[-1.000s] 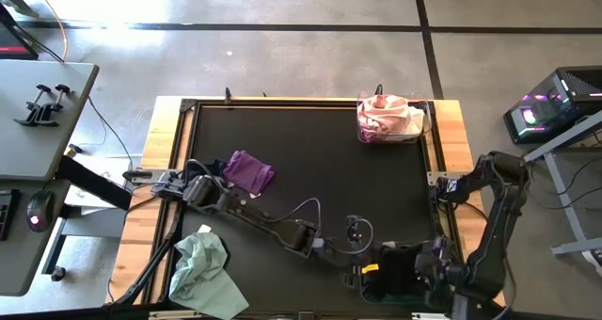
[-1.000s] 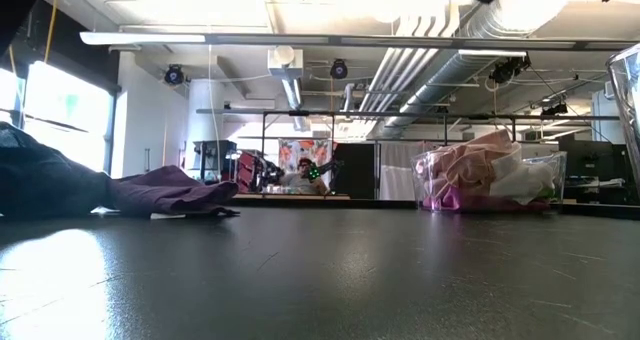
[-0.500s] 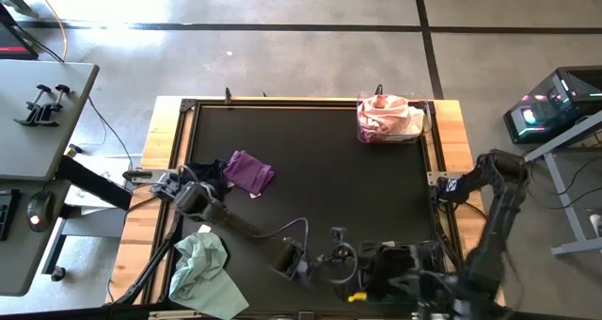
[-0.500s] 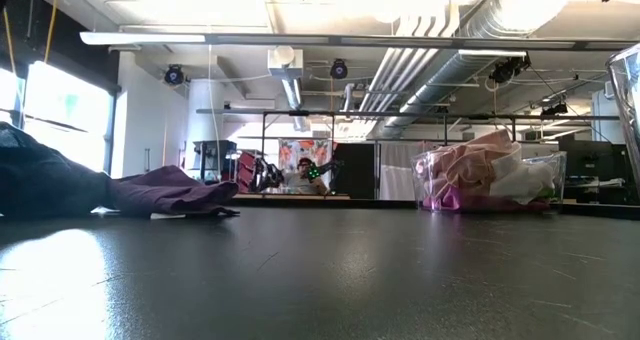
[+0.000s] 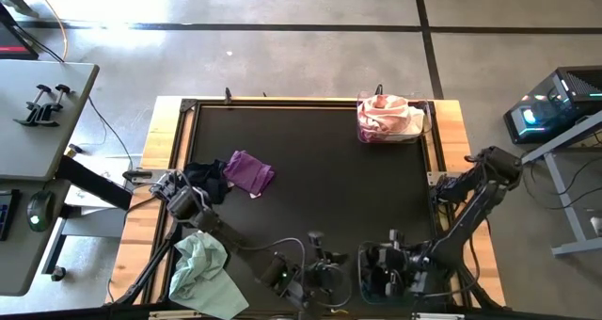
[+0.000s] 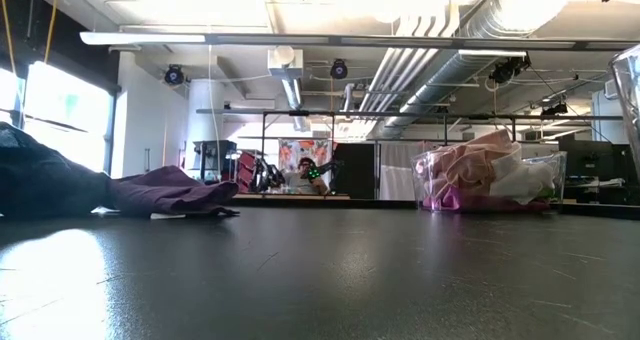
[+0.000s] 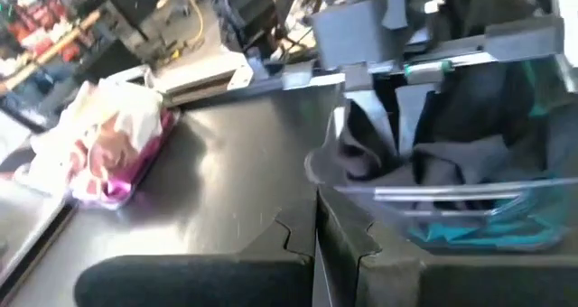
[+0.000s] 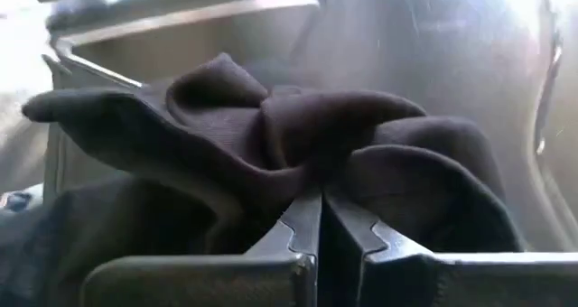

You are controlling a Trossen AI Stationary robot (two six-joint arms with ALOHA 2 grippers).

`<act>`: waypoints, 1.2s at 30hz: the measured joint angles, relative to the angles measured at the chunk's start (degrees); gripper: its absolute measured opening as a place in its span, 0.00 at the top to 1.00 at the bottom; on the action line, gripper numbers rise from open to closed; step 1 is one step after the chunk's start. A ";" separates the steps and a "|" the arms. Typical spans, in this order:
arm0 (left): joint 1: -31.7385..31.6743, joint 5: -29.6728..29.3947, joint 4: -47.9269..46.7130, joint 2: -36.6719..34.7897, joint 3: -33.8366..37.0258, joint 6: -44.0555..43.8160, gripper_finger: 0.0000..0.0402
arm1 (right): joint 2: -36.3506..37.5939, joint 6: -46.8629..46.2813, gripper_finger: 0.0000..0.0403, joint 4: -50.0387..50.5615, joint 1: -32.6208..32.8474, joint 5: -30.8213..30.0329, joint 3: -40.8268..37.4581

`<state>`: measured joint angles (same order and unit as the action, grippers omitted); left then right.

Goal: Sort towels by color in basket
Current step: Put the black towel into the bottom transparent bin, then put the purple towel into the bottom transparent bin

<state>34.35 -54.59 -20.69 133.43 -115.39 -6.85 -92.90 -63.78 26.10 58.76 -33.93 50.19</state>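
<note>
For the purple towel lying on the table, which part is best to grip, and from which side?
Grip the purple towel from above, at the raised folds near its middle. It lies crumpled, not flat, so the folds give the jaws cloth to pinch. Its left edge touches the black towel; staying right of it avoids catching both.

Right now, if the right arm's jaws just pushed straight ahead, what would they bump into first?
The dark towel. In the right wrist view the right gripper, jaws shut, points into its folds, seemingly touching; the towel lies in a clear bin.
</note>
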 joint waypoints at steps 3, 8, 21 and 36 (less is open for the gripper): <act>0.00 -0.04 -1.96 0.00 0.00 -1.96 1.00 | 0.09 -1.49 1.00 -1.89 0.58 -0.51 -2.53; 0.23 -0.04 -2.16 0.01 0.02 -2.93 1.00 | 0.57 1.05 1.00 -1.67 1.01 -1.44 -1.93; 5.22 2.13 -12.07 -3.52 0.04 -11.67 1.00 | 5.79 7.54 1.00 14.98 6.04 -0.49 18.73; -2.22 8.32 -64.47 -11.49 13.70 -65.90 0.86 | 5.46 21.36 1.00 12.32 3.24 -9.91 18.82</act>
<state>32.13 -46.27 -85.16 121.94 -101.69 -72.75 -87.44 -42.41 38.42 62.00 -43.83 69.02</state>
